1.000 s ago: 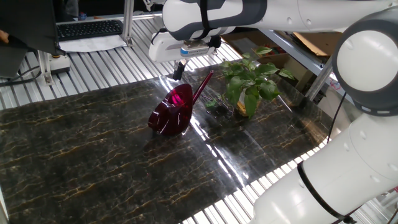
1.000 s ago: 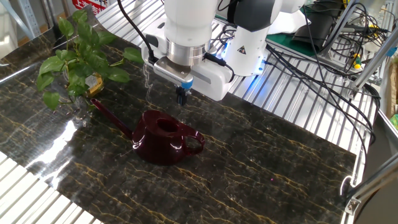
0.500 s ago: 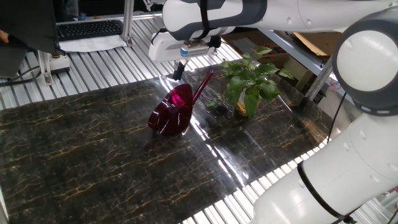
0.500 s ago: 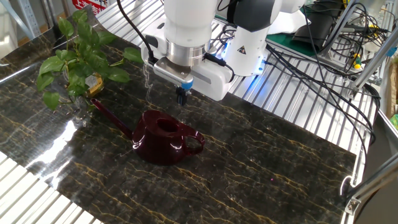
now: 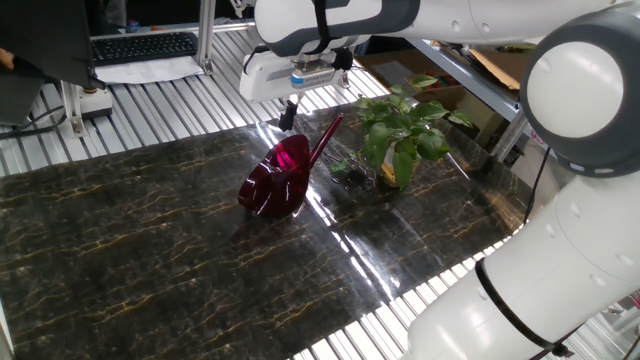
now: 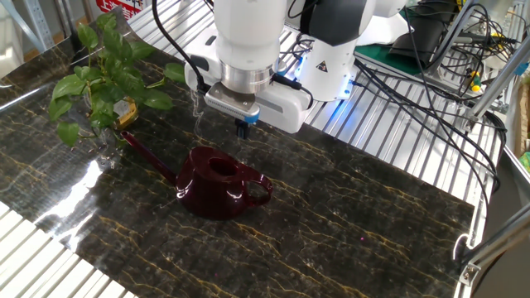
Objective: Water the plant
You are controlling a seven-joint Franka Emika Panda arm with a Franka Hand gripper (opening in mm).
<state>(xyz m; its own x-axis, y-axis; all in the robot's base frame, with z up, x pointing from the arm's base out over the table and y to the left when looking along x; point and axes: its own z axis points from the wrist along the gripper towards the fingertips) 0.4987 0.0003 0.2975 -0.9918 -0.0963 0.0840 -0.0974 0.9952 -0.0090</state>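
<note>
One gripper [image 6: 242, 131], keeping still, jaws near-closed, holding nothing. I log the watering can [image 6: 217, 184] ungrasped beside the plant [image 6: 99, 79]; watering pending.

Clear gap: end effector [image 6: 242, 131] above watering can [image 6: 220, 184]; plant [image 6: 98, 79] beside spout.

Plant [image 5: 404, 130] pot hidden behind leaves; gripper [image 6: 243, 130] fingers too small and dark to tell their spacing; keyboard [image 5: 145, 45] in view below the top edge; arm base in frame.
</note>
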